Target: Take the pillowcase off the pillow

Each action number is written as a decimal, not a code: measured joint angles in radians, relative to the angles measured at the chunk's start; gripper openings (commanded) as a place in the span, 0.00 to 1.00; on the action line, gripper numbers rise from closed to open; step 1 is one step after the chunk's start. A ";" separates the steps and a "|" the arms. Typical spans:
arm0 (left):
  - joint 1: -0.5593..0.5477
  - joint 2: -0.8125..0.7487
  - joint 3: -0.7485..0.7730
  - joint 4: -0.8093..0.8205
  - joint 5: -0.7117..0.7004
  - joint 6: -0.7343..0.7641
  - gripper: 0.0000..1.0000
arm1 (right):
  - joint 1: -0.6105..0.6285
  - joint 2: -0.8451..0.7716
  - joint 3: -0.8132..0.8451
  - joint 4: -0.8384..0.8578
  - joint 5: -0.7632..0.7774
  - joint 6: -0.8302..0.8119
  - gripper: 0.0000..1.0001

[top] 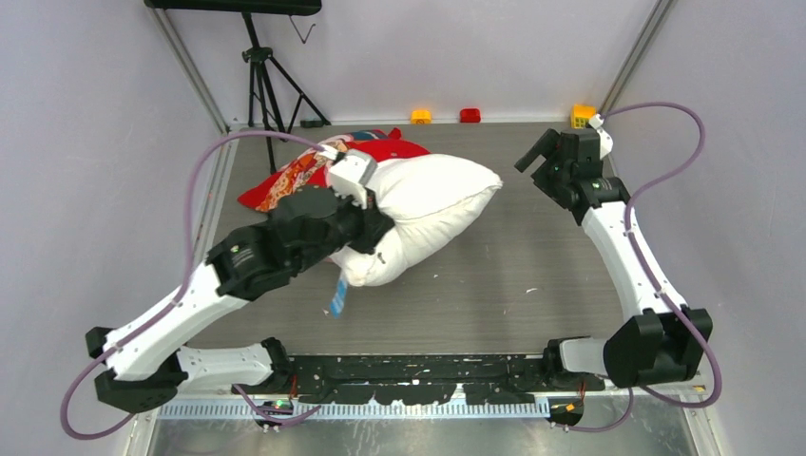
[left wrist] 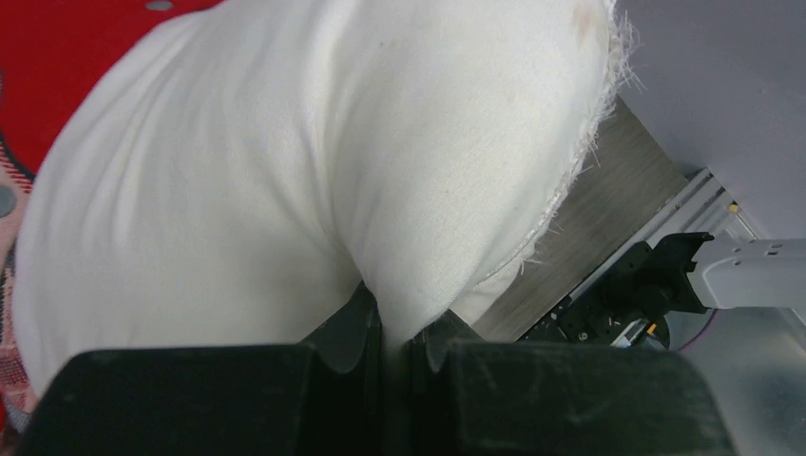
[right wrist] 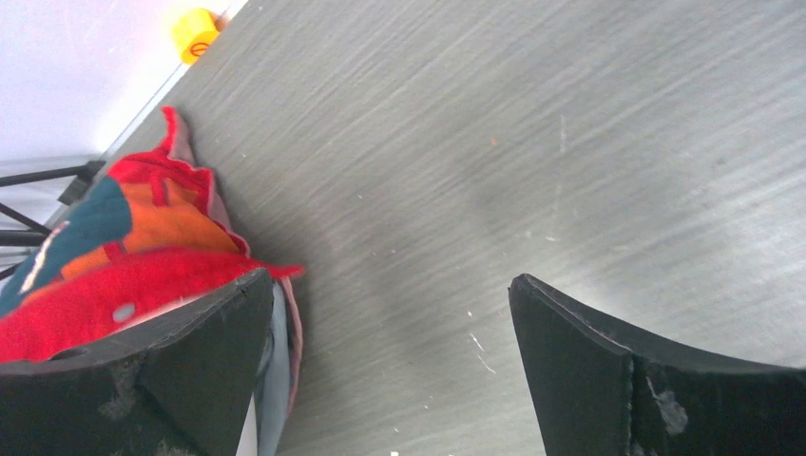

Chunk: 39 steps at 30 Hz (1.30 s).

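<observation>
The left end effector (left wrist: 393, 342) pinches a fold of the soft, light pillow (left wrist: 285, 142), the limp pillowcase (top: 280, 185) bunched just beyond it, likely best taken at its hem by the released right end effector (right wrist: 390, 323).

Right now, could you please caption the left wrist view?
Left end effector pinching the white pillow, red pillowcase at upper left.

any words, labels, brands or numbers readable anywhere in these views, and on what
No text can be read in any view.
On the small blue tag of the plump white pillow: too small to read.
On the yellow toy block: an orange mark, too blurred to read.
On the red printed fabric pillowcase: only pictures, no lettering I can make out.
</observation>
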 measured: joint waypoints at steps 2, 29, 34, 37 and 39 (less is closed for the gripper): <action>0.000 0.045 -0.020 0.041 0.040 -0.018 0.12 | -0.002 -0.040 -0.013 -0.034 0.015 0.000 0.98; 0.272 0.215 0.257 -0.246 0.023 0.137 0.96 | 0.385 -0.165 0.092 -0.192 -0.293 -0.268 0.92; 0.296 0.254 0.183 -0.256 0.030 0.167 0.95 | 0.598 -0.151 0.098 -0.224 -0.256 -0.299 0.92; 0.296 0.277 0.136 -0.248 0.086 0.185 0.95 | 0.677 -0.137 0.072 -0.231 -0.214 -0.305 0.92; 0.296 0.285 0.101 -0.228 0.129 0.197 0.96 | 0.711 -0.125 0.038 -0.238 -0.174 -0.306 0.92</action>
